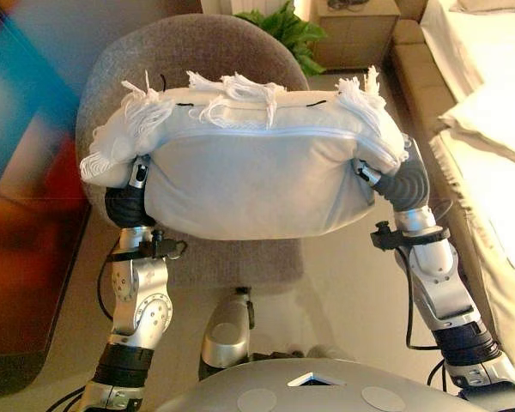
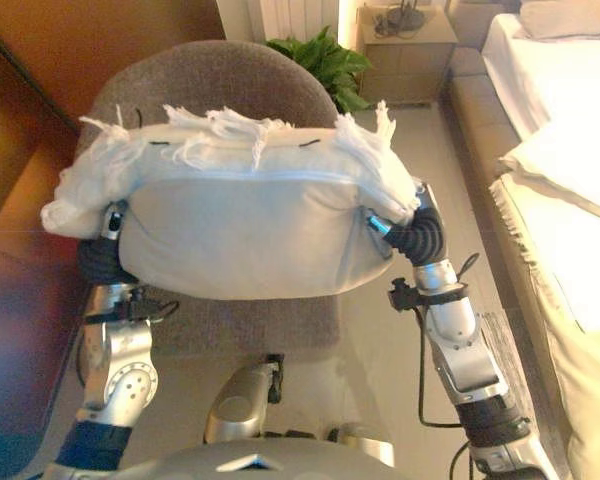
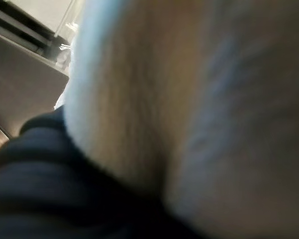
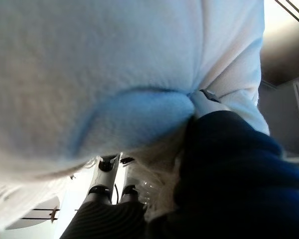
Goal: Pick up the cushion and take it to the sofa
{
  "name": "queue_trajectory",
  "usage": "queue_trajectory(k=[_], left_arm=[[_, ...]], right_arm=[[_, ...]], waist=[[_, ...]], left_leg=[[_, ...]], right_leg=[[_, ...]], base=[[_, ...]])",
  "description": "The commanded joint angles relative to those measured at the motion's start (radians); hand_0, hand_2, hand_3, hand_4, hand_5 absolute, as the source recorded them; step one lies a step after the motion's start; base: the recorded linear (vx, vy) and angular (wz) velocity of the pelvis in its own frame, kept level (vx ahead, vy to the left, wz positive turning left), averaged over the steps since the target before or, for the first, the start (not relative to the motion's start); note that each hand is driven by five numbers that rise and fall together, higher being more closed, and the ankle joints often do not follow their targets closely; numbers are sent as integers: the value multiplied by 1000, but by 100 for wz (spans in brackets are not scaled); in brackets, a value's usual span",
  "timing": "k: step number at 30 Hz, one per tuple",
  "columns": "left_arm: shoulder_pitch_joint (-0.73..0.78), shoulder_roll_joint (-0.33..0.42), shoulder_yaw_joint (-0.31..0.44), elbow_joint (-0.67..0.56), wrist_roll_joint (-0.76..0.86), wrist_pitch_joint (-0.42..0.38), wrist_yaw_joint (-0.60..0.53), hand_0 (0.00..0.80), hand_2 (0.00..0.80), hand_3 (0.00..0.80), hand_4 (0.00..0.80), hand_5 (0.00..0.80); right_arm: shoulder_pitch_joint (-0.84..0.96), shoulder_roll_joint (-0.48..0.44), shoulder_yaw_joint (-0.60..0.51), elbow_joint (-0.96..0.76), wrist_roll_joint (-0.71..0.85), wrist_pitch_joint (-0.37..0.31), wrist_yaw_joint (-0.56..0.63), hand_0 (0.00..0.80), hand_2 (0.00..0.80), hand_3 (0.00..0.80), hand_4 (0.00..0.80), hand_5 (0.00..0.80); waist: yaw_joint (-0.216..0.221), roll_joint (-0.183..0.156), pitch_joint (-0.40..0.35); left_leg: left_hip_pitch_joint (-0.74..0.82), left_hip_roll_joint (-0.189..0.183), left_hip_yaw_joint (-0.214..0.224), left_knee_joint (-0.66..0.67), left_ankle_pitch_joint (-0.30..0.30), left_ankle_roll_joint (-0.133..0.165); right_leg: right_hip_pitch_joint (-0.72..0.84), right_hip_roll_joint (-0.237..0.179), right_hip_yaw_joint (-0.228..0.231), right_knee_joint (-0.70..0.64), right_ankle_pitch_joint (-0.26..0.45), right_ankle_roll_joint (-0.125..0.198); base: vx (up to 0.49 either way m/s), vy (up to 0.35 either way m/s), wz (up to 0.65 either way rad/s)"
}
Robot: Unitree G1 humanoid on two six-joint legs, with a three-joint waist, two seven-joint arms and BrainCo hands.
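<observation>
A white cushion (image 1: 257, 172) with a zip and white tassels along its top edge is held up in the air between my two hands, above a grey round chair (image 1: 189, 60). My left hand (image 1: 129, 199) presses into the cushion's left end. My right hand (image 1: 398, 182) presses into its right end. Both hands sink into the soft fabric, so their grip is hidden. The cushion fills the left wrist view (image 3: 189, 99) and the right wrist view (image 4: 114, 74). A cream bed (image 1: 489, 172) with a pale pillow lies along the right side.
A green plant (image 1: 287, 34) and a wooden cabinet (image 1: 356, 34) stand beyond the chair. A dark wooden surface (image 1: 26, 257) lies along the left. Pale floor (image 1: 352, 266) runs between the chair and the bed.
</observation>
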Motion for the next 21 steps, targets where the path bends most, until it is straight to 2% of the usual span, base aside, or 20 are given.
queue_trajectory(k=[1,2,3,4,6,7,8,9,10,12,15,17,21], left_arm=[[-65,30,-33,-112,-26,-34,-72,800,800,800,800,800],[-62,30,-33,-116,-22,-28,-66,800,800,800,800,800],[-53,26,-38,-127,-15,-16,-71,800,800,800,800,800],[-49,24,-46,-134,-11,-5,-80,800,800,800,800,800],[-46,26,-55,-141,-12,34,-86,800,800,800,800,800],[-50,28,-55,-137,-19,51,-93,800,800,800,800,800],[-61,34,-54,-129,-27,64,-102,800,800,800,800,800],[-78,43,-57,-118,-41,77,-111,800,800,800,800,800],[-94,47,-58,-110,-51,89,-124,800,800,800,800,800],[-131,47,-70,-97,-30,102,-122,800,800,800,800,800],[-145,53,-108,-95,6,97,-82,800,800,800,800,800],[-140,54,-126,-93,21,87,-65,800,800,800,800,800],[-109,40,-137,-89,35,91,-41,800,800,800,800,800]], right_arm=[[-26,-6,-22,-134,34,-124,33,800,800,800,800,800],[-18,-7,-29,-139,46,-118,45,800,800,800,800,800],[0,-3,-40,-154,49,-108,50,800,800,800,800,800],[10,7,-40,-162,32,-102,40,800,800,800,800,800],[24,25,-30,-173,-14,-84,-2,800,800,800,800,800],[26,29,-23,-172,-28,-82,-24,800,800,800,800,800],[31,31,-18,-169,-41,-82,-51,800,800,800,800,800],[34,25,-22,-164,-46,-80,-74,800,800,800,800,800],[31,15,-27,-156,-44,-78,-91,800,800,800,800,800],[21,4,-39,-129,-27,-79,-102,800,800,800,800,800],[15,-6,-49,-107,4,-64,-111,800,800,800,800,800],[-6,-6,-41,-91,4,-50,-114,800,800,800,800,800],[-31,-8,-20,-66,13,-8,-97,800,800,800,800,800]], waist=[[5,-23,-133],[13,-35,-141],[23,-51,-155],[23,-47,-165],[-5,-49,-159],[-18,-41,-154],[-40,-45,-146],[-65,-54,-134],[-78,-50,-130],[-108,-47,-110],[-136,-57,-85],[-135,-64,-83],[-126,-69,-106]], left_leg=[[-42,26,82,-17,70,-20],[-45,8,77,-1,51,1],[-42,-18,74,9,35,28],[-26,-31,61,7,20,47],[21,-71,9,1,-6,69],[45,-71,-8,-5,-12,70],[67,-88,-31,-15,-16,71],[100,-111,-55,-30,-19,72],[117,-113,-73,-38,-21,71],[185,-115,-119,-66,-34,62],[248,-118,-200,-91,-57,43],[273,-115,-226,-98,-74,32],[297,-110,-259,-99,-98,24]], right_leg=[[82,-94,-168,200,170,107],[91,-114,-163,244,234,126],[88,-141,-155,322,353,151],[54,-143,-137,435,417,158],[-57,-109,-89,594,438,151],[-118,-79,-71,585,452,143],[-167,-62,-72,563,426,136],[-220,-52,-84,518,386,131],[-257,-46,-99,478,376,125],[-358,-73,-128,357,379,117],[-372,-95,-131,182,397,126],[-355,-109,-130,102,415,132],[-299,-101,-115,21,375,131]], base=[[452,224,17],[455,215,19],[498,241,20],[526,235,23],[577,180,51],[500,82,100],[444,27,130],[387,-10,140],[357,-53,114],[286,-144,105],[255,-181,97],[208,-141,92],[160,-54,63]])
